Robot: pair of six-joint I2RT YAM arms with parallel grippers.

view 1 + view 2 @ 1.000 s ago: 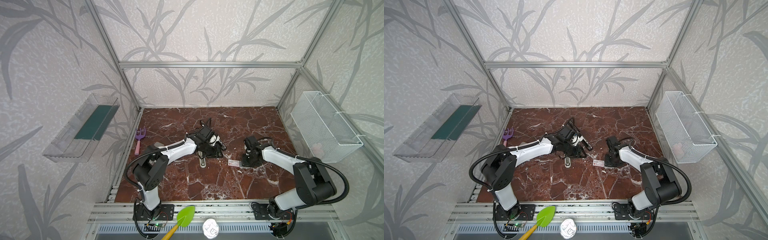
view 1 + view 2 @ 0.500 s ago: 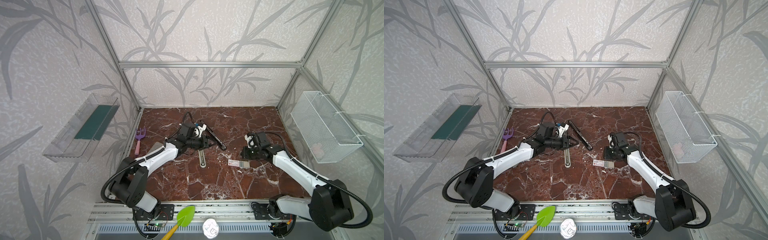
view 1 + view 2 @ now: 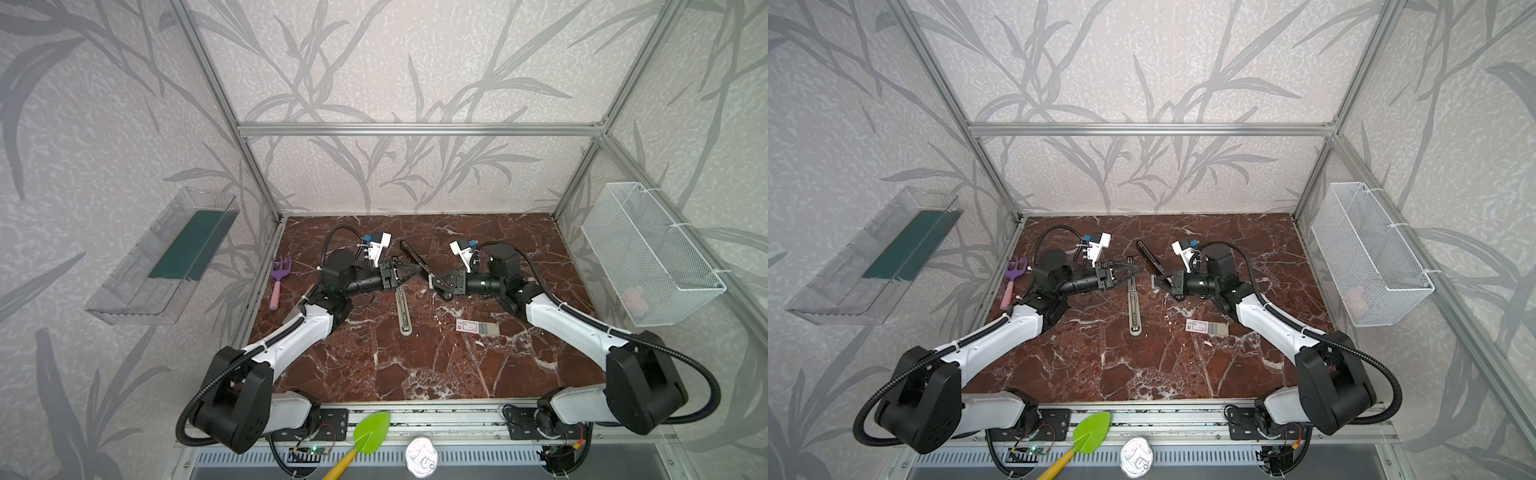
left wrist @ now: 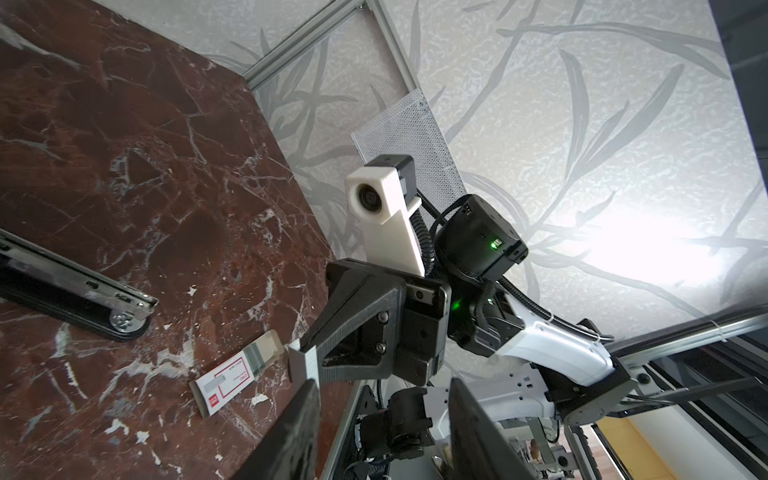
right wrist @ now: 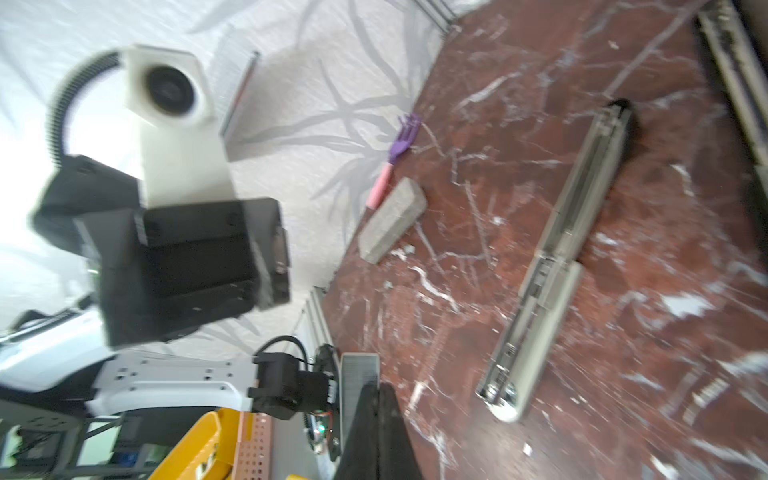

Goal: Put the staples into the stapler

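A: Loading is judged not yet begun. The left gripper [image 3: 409, 270] is held parted and empty beside the stapler [image 3: 413, 255], whose silver rail [image 4: 79, 274] is laid open; the right gripper [image 3: 434, 283] is pinched shut on a small light-grey strip of staples.

B: And the other staples [image 3: 476, 327]?

A: Seen lying on the tabletop [image 3: 415, 374] further right, grey block half out of its white box [image 4: 224, 380].

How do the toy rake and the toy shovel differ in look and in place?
The toy rake has a purple pronged head and a pink handle; the toy shovel has a green blade and a yellow handle. The rake lies on the marble table by the left wall; the shovel lies off it, at the front metal rail. Both are toy garden tools.
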